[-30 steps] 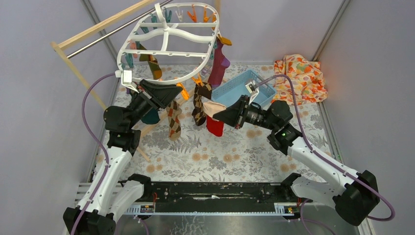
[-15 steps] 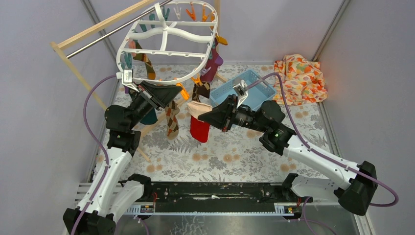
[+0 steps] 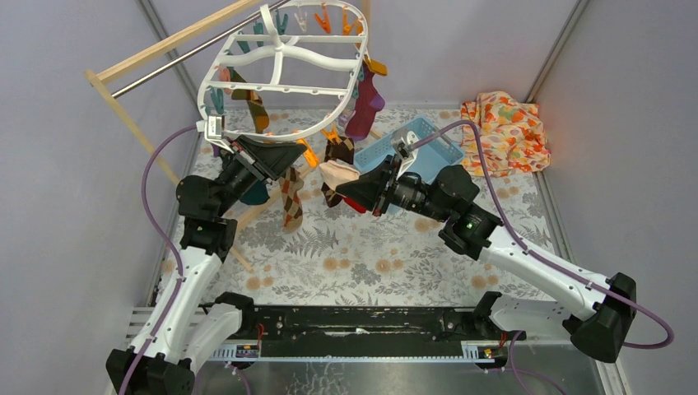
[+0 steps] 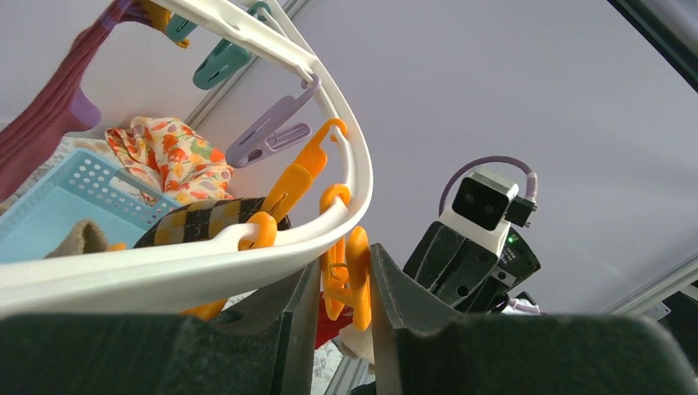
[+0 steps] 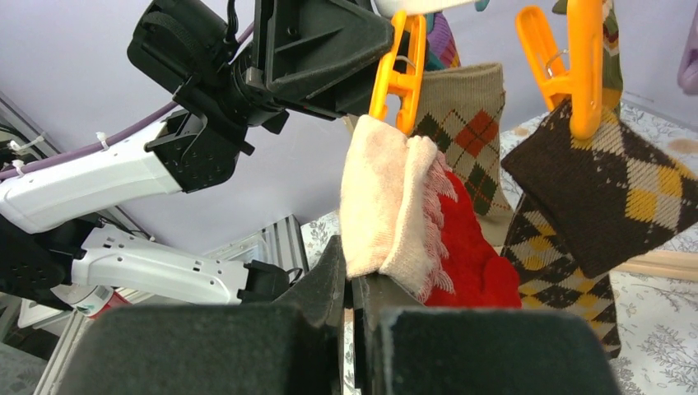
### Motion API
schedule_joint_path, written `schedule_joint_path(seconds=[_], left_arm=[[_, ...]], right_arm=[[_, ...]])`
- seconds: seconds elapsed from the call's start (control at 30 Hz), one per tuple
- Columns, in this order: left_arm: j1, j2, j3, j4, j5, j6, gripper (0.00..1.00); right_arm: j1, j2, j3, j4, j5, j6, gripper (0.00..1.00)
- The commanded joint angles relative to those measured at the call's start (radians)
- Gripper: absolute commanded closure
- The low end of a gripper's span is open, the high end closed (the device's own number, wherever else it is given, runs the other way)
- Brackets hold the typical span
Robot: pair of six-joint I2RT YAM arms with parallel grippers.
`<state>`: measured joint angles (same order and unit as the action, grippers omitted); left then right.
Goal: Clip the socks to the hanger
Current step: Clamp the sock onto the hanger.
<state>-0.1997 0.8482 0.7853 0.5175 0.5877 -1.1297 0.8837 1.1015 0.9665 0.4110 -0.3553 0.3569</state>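
**We are bringing a sock's cuff up to a pinched peg**

On the left, our left claw is clenching the upper end of a small orange plastic peg dangling from the large white plastic oval hanger. Just below, the soft red sock with the cream cuff is riding cuff-up, seemingly touching the peg's lower tip, with our right claw clamping it. We judge the peg's jaws should be gaping before we push the folded cuff deep between them, then we should be easing off left first and right last.
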Motion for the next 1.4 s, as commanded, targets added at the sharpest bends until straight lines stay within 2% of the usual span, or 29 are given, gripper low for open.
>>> schedule_joint_path(seconds=[0.0,1.37], left_arm=[[0.005,-0.013,0.025,0.036,0.030,-0.028,1.00],[0.005,-0.030,0.000,0.070,0.061,-0.063,1.00]], right_arm=[[0.008,-0.001,0.071,0.026,0.028,-0.037,1.00],[0.008,0.144,0.177,0.124,-0.022,-0.007,1.00]])
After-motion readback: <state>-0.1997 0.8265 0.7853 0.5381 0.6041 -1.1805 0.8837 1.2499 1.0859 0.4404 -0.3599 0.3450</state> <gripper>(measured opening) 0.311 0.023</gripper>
